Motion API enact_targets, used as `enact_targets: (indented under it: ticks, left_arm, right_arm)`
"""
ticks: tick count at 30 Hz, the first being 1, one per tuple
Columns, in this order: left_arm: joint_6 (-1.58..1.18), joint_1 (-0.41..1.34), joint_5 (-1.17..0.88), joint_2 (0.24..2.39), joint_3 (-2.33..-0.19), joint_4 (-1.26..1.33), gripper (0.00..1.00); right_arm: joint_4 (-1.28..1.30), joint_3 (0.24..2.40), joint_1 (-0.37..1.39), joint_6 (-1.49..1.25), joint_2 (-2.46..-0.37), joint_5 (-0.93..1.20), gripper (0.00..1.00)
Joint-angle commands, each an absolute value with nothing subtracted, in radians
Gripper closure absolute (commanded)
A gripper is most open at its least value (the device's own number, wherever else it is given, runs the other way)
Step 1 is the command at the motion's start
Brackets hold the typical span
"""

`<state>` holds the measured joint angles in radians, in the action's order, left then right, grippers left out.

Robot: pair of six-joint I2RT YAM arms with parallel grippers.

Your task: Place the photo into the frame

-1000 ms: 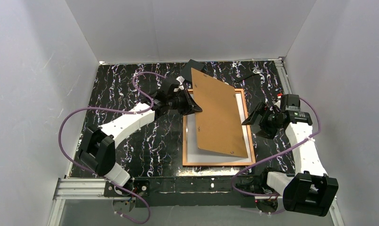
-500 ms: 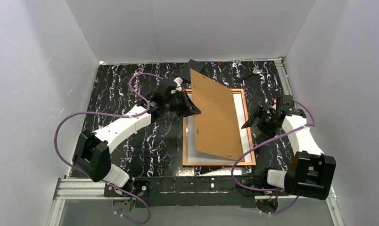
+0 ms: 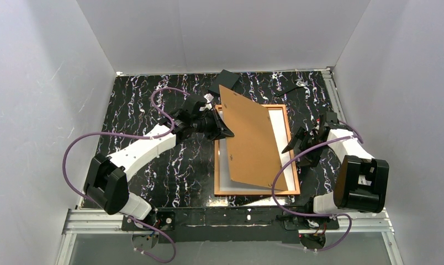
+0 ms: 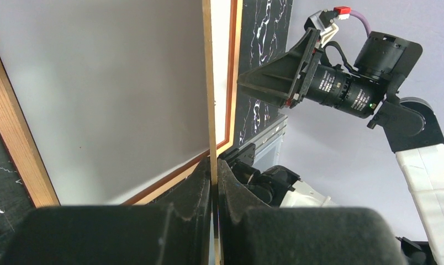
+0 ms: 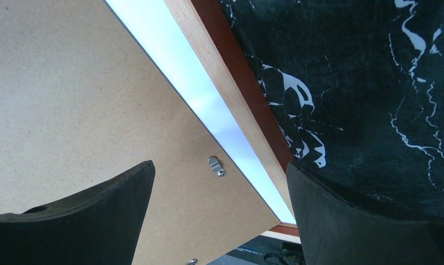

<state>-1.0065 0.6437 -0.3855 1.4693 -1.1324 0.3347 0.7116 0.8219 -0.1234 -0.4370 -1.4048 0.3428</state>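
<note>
The table point(image 3: 153, 105) has a black top veined with white like marble, closed in by plain pale walls on the left, far and right sides. The frame point(image 3: 247, 192) lies flat on it right of the middle, long sides running from the near edge toward the far wall, its lighter wood-orange back upward and a pale grey-white sheet point(image 3: 224, 171) filling its opening. By the far edge a folded black object point(image 3: 226, 80) sits just beyond the frame, and a small dark cable point(image 3: 297, 85) lies toward the far right corner.
</note>
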Motion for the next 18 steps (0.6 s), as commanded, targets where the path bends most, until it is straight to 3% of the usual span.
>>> enact_targets:
  ticks: [1, 18]
  left_arm:
    - [-0.997, 0.652, -0.473, 1.411, -1.175, 0.305, 1.0]
    - [-0.932, 0.575, -0.516, 1.451, -1.031, 0.315, 1.0]
  right_arm:
    - [0.675, 0.851, -0.129, -0.419, -1.425, 0.371, 0.03]
    - [0.626, 0.858, -0.124, -0.413, -1.517, 0.527, 0.08]
